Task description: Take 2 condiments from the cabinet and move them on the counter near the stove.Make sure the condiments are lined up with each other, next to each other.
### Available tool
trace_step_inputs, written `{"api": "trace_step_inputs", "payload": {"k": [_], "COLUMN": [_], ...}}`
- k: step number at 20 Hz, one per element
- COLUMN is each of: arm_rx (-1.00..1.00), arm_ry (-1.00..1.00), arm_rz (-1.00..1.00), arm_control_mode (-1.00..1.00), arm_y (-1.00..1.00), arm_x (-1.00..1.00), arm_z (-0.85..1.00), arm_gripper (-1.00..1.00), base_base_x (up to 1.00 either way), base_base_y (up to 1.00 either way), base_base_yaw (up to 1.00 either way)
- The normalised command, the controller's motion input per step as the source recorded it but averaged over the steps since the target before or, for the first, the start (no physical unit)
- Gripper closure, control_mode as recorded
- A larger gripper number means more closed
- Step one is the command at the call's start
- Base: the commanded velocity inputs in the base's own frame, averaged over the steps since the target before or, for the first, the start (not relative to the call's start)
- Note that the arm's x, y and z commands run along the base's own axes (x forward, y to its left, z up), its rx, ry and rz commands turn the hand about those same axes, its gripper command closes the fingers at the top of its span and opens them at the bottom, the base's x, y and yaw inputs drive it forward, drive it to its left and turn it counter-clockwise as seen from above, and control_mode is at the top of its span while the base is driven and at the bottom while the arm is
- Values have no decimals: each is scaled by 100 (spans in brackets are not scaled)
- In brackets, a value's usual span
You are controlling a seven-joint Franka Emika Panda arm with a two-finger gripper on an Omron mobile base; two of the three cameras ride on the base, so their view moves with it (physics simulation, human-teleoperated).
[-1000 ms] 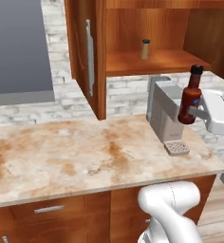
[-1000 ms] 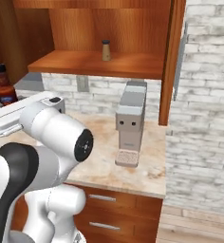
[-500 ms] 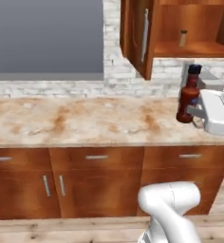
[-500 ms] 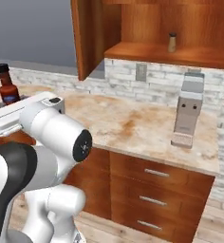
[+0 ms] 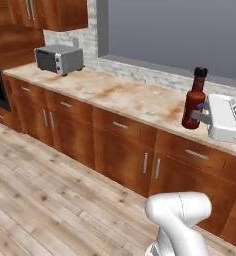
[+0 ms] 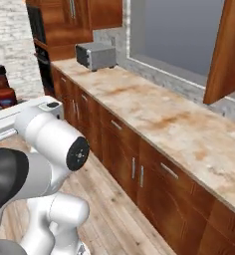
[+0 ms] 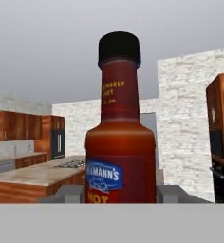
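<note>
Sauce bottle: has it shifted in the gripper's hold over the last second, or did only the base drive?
No. The sauce bottle sits upright in the gripper just as before, same place against the white hand; the whole background changed from cabinet to long counter, so the base drove.

counter (image 5: 120, 97): broad bare stretch | obstacle: toaster oven (image 5: 59, 59) (far left end, by wall)

The base has swung left; a toaster oven (image 5: 60, 59) now shows

The sauce bottle's (image 7: 120, 142) base drops below the hand view's edge; in the right base view the arm hides its lower body.
</note>
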Motion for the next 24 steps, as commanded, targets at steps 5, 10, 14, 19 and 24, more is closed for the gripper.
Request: {"api": "trace_step_inputs", "payload": {"k": [5, 10, 14, 19, 24], "arm_rx": [0, 0, 0, 0, 0], "arm_ry": [0, 0, 0, 0, 0], "arm_rz": [0, 0, 0, 0, 0], "arm_control_mode": [100, 100, 100, 100, 100], "arm_y": [0, 0, 0, 0, 0], "arm_x": [0, 0, 0, 0, 0], "arm_z": [0, 0, 0, 0, 0], "arm_gripper": [100, 100, 100, 100, 100], "base_base_x": [-25, -13, 24, 100, 100], "base_base_y": [18, 36, 40, -23, -73], "base_base_yaw": [100, 99, 86, 38, 12]}}
